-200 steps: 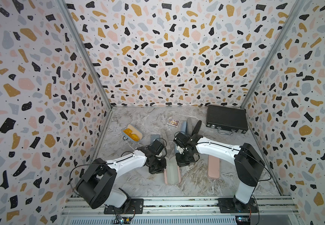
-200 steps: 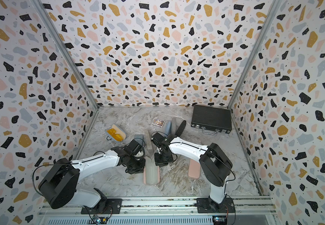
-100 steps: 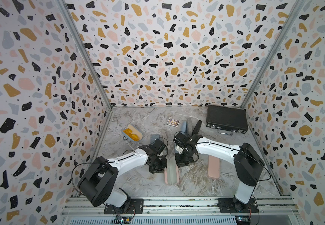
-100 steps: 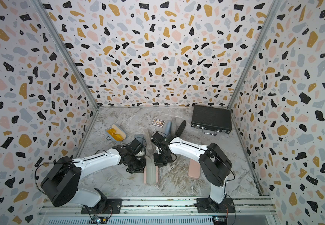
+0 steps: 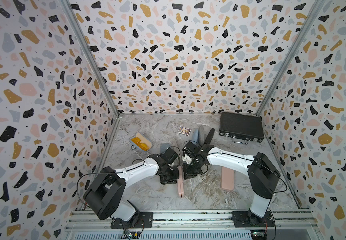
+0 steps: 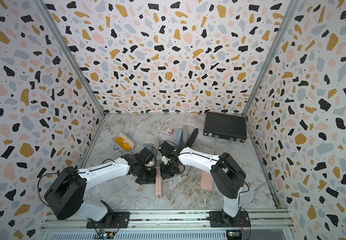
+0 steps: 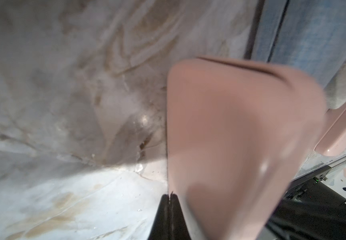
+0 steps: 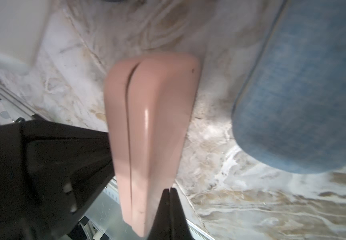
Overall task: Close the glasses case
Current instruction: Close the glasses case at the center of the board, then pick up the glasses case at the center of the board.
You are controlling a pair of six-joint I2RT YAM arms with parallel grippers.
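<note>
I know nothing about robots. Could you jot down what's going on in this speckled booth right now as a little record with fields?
Main item: pink hard-shell glasses case, standing on its long edge, only a thin seam showing
Left gripper: shut, tips at one side of the case
Right gripper: shut, tips at the opposite side
Nearby: second pink case lying flat; blue fabric case
Back corner: black ridged briefcase, closed
Surface: grey marbled tabletop

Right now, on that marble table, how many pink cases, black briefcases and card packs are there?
Pink cases: 2
Black briefcase: 1
Card pack: 1
Total: 4
</note>
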